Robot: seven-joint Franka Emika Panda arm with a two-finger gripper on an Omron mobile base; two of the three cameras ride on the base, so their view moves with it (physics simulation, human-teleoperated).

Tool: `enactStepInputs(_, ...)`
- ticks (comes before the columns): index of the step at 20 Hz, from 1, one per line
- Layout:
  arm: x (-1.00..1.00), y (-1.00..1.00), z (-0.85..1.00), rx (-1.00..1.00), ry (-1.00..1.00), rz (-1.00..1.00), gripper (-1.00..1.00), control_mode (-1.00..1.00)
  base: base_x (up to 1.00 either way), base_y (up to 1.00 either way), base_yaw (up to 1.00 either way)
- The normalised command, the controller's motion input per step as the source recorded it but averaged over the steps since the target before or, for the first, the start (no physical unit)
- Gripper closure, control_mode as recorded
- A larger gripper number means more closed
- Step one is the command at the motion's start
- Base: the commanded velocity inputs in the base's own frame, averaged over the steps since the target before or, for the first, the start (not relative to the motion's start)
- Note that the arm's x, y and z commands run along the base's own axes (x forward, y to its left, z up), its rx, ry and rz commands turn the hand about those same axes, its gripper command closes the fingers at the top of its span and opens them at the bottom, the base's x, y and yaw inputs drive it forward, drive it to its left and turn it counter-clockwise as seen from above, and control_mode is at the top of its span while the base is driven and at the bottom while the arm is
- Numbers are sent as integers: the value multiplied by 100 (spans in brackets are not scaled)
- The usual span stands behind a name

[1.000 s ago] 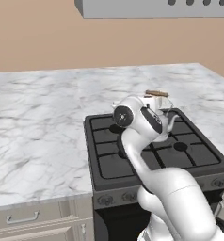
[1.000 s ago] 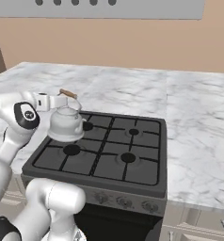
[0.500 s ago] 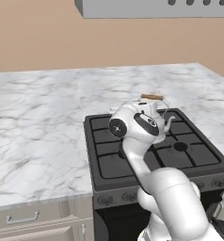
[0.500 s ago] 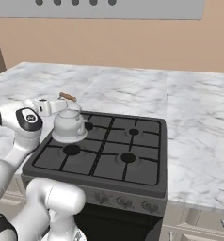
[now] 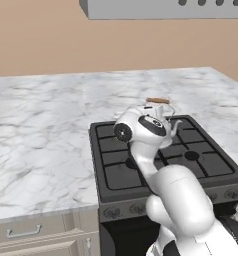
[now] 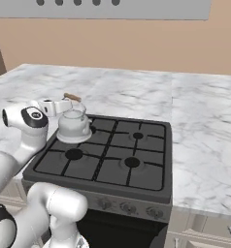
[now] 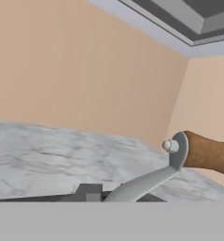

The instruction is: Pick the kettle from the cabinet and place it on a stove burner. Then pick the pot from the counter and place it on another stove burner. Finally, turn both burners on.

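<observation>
Kettle (image 6: 74, 125) held above black stove's (image 6: 151, 179) rear-left burner, marble counter (image 6: 205, 140) around; pincer (image 6: 64, 104) narrowed.

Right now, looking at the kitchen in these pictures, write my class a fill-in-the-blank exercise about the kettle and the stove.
1. The kettle is over the stove's back-____ burner in the right base view.
2. The kettle's handle has a ____ wooden bar.
3. The stove has ____ burners.
4. The counter around the stove is white ____ with grey veins.

Missing words: left; brown; four; marble
</observation>
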Motion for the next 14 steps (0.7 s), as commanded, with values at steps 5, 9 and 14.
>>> enactStepInputs(5,30,17,-1,0,0,-2,100,-100,0,0,0)
enactStepInputs(9,30,16,-8,0,-3,-4,100,-100,0,0,0)
enactStepInputs(14,13,2,-3,-1,-5,-1,100,-100,0,0,0)
